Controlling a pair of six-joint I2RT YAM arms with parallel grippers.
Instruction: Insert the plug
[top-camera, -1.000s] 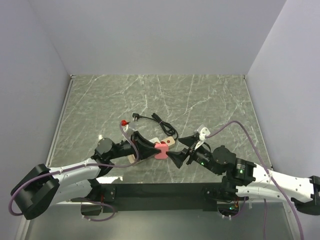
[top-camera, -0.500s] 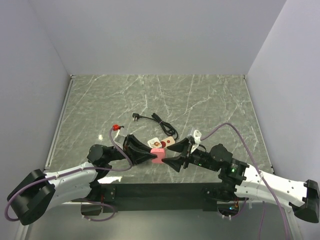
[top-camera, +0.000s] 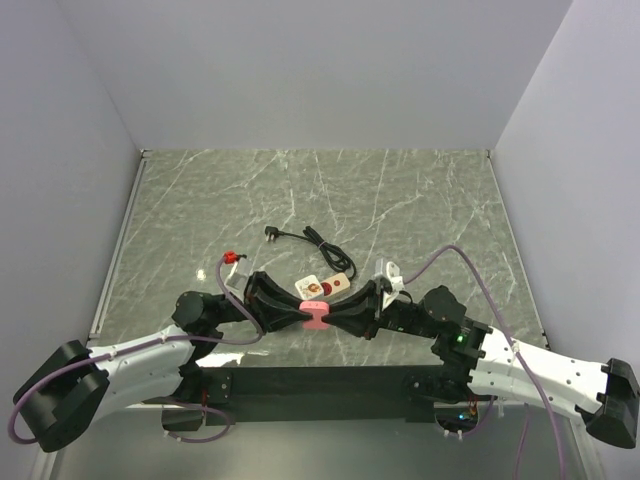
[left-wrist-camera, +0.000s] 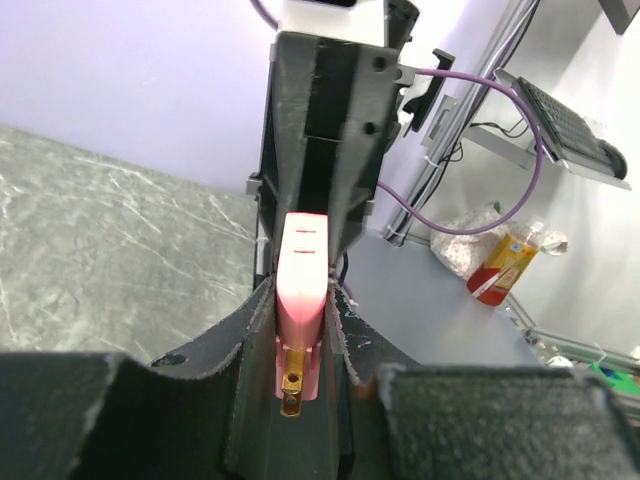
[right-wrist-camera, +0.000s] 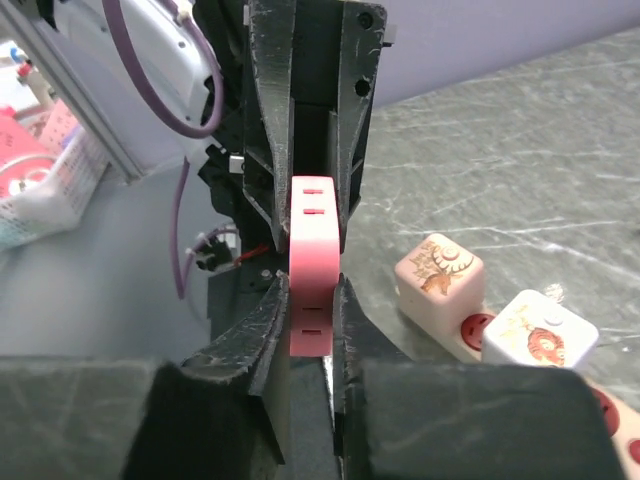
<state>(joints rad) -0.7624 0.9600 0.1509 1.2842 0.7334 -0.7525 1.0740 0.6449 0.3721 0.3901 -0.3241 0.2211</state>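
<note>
Two grippers, top view: the left gripper (top-camera: 301, 314) and the right gripper (top-camera: 334, 316) are met nose to nose near the front edge of the table (top-camera: 420, 200), both pinched on one thing.
Plug, top view: the pink plug (top-camera: 317, 317) is held between them, apparently lifted off the marble, just in front of the socket strip (top-camera: 330, 284).
Cable, top view: a black cable (top-camera: 305, 238) is seen coiled beyond the strip, untouched.
Left pincer, left wrist view: its fingers (left-wrist-camera: 255, 320) are pressed onto the flat sides of the plug, and a brass prong (left-wrist-camera: 292, 385) is seen poking out at this end.
Right pincer, left wrist view: it is seen opposite, clamped on the far end.
Containers, left wrist view: off the table a bottle (left-wrist-camera: 503, 268) is seen with orange contents.
Right pincer, right wrist view: its fingers (right-wrist-camera: 270, 320) are closed tight on the pink body.
Strip, right wrist view: two white cubes (right-wrist-camera: 438, 272) are seated on it, and the red sockets beside them are left free.
Basket, right wrist view: a white basket (right-wrist-camera: 30, 205) is glimpsed at the left, with pinkish things inside, too blurred to name.
Handling: the plug is judged light, rigid and smooth, so a twist or slip is to be feared. It is best gripped on the flat sides, with the prongs kept clear.
</note>
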